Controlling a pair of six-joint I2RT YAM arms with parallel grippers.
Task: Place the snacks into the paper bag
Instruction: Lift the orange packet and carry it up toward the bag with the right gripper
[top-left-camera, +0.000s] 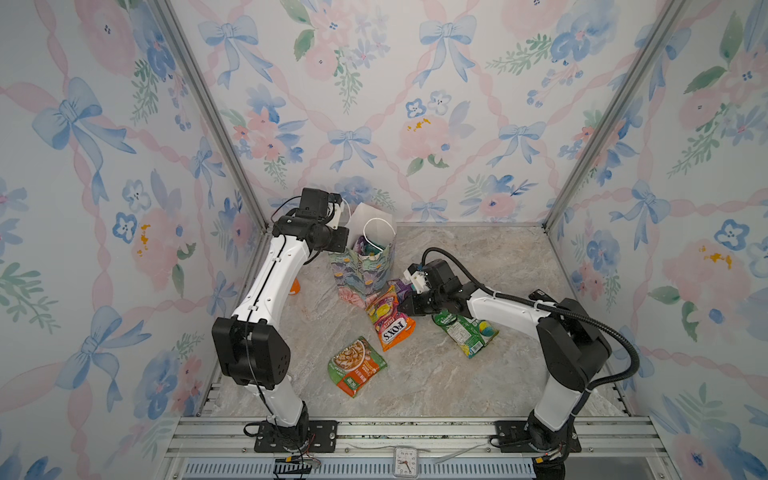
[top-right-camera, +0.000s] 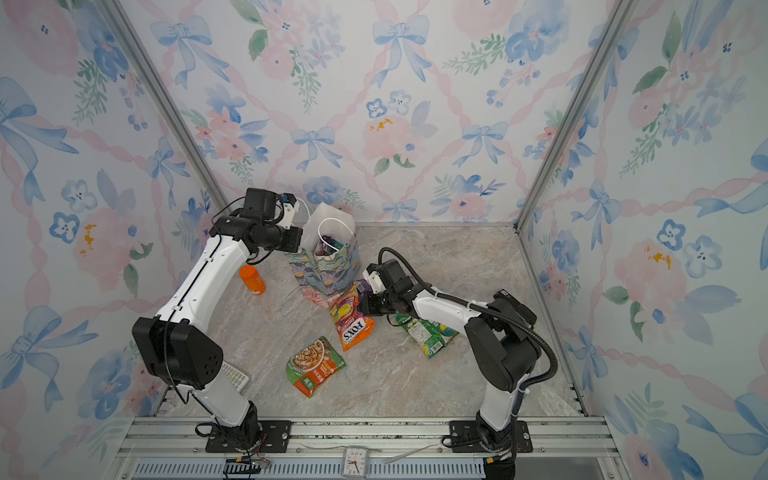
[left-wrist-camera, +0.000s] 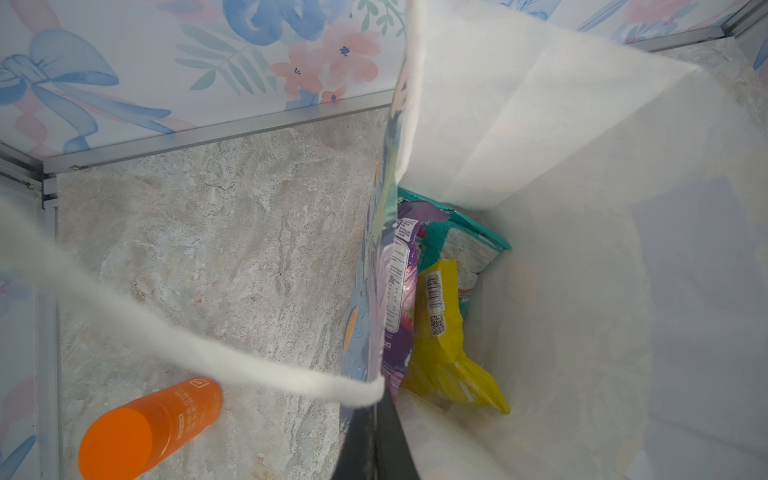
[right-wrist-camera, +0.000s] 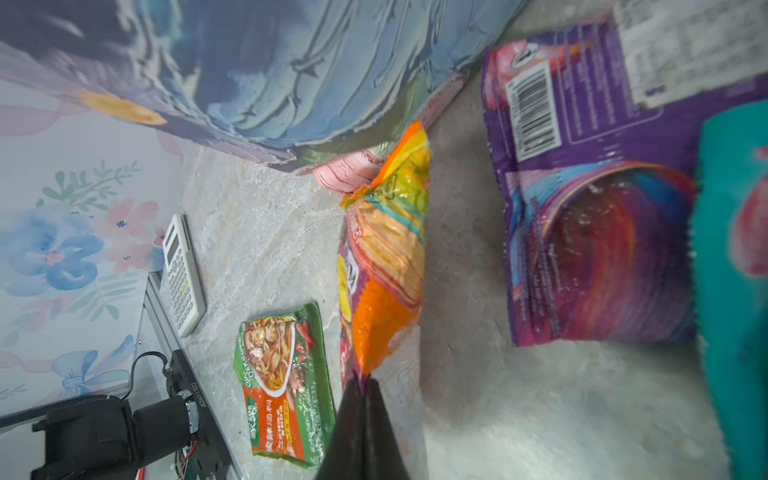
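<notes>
Right gripper (right-wrist-camera: 360, 380) pinched tight on orange pkt (right-wrist-camera: 386, 249) edge, just beside paper bag (right-wrist-camera: 249, 75). Left wrist: left gripper (left-wrist-camera: 376, 411) clamps bag wall, mouth gaping; purple pkt (left-wrist-camera: 399, 332), yellow pkt (left-wrist-camera: 440, 353), teal pkt (left-wrist-camera: 461, 245) inside. Top view: noodle pkt (top-left-camera: 356, 365), green pkt (top-left-camera: 467, 336) lie on table (top-left-camera: 478, 257). Pick step, I'd say; nxt: lift clear over rim, let go.

Both jaws clamped, arms (top-left-camera: 266, 282) bent

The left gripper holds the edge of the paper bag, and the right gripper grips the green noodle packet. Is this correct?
Not quite. The right wrist view shows the right gripper gripping the orange snack packet; the green noodle packet lies free on the table. The left gripper does hold the edge of the paper bag.
</notes>
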